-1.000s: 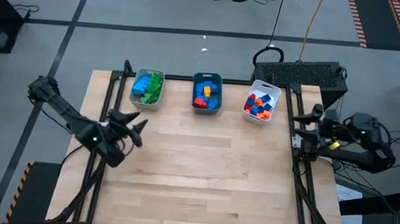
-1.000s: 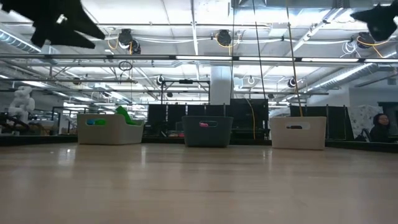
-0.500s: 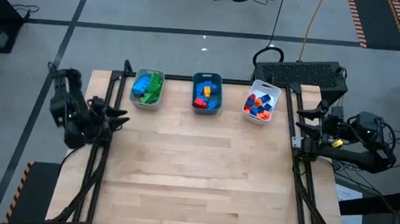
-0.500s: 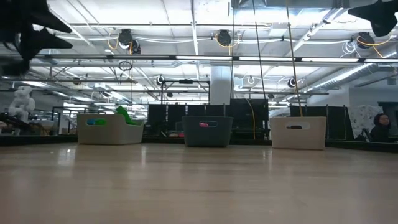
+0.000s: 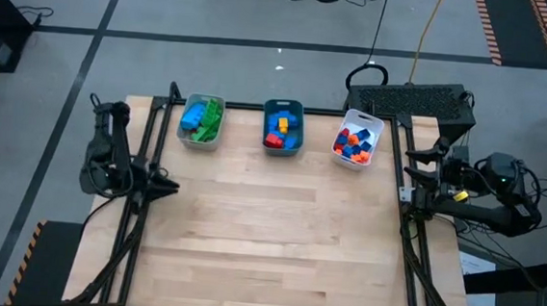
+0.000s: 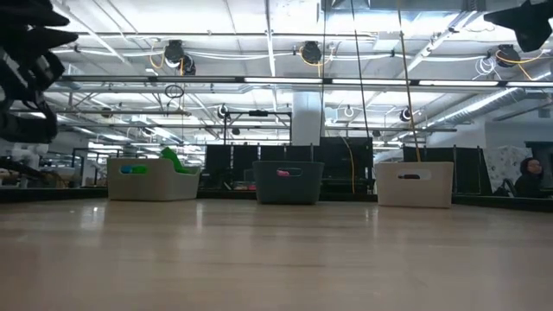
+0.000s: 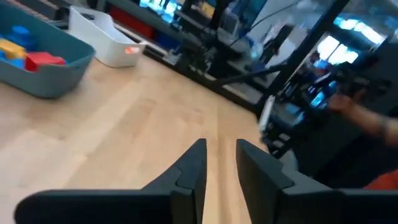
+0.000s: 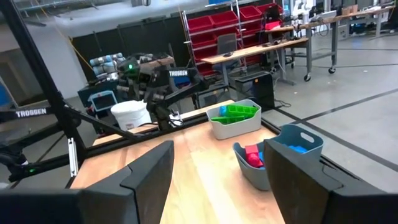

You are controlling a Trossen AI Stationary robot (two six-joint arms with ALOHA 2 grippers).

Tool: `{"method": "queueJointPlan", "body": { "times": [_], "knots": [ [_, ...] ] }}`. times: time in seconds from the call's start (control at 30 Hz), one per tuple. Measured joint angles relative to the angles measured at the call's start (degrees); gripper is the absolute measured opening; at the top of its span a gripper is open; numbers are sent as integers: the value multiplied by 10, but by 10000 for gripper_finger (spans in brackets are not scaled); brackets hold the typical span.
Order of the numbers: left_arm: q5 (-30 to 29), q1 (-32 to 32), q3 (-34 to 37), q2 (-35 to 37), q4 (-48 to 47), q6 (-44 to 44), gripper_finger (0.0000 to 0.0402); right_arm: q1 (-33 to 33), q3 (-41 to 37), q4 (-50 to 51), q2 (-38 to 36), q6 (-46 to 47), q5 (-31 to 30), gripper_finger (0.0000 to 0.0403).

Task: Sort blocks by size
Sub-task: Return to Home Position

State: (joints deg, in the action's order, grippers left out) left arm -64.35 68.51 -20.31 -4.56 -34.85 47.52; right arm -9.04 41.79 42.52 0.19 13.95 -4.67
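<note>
Looking first at your left gripper (image 7: pixel 221 146), you find its two dark fingers (image 7: pixel 193 171) set close together, with only a narrow slot between them and nothing in it. In the high view it sits at the left edge of the table (image 5: pixel 267 239), raised off the wood and pointing inward. Your right gripper (image 8: pixel 219 146) is spread wide and also empty. It sits at the right edge of the table, lifted clear of the surface and facing across it toward the left arm. In the low view both grippers show only as dark shapes in the upper corners, well above the tabletop. Moving outward from them, the middle and near parts of the table carry no bricks. Everything you are sorting lies in three trays lined up along the far edge. The grey tray (image 5: pixel 200 145), nearest your left arm, holds the green and blue blocks (image 5: pixel 204 117), and one green piece pokes above its rim in the low view. The teal tray (image 5: pixel 285 104) in the middle holds the blue, yellow and red blocks (image 5: pixel 280 129). The white tray (image 5: pixel 363 116), nearest your right arm, holds the small orange, blue and red blocks (image 5: pixel 354 144). The trays stand apart from one another, none touching. Beyond the table, a person (image 6: pixel 529 177) shows at the far right of the room.
</note>
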Motion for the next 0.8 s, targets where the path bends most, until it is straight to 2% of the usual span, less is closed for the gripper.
{"method": "queueJointPlan", "body": {
  "times": [0.13,0.37,0.5,0.63,0.8],
  "knots": [
    [-50,-5,66,-1,147,-44,84,0,0,-7,0,0,0,238],
    [-52,-62,148,0,411,-266,84,0,0,-27,0,-1,-1,238],
    [41,-124,182,-1,497,-363,84,0,-2,-27,0,-6,-1,238],
    [161,-195,195,-1,472,-375,84,0,-18,-54,0,-17,1,238],
    [234,-277,199,0,463,-397,84,0,-32,-54,0,-6,1,238]
  ]
}}
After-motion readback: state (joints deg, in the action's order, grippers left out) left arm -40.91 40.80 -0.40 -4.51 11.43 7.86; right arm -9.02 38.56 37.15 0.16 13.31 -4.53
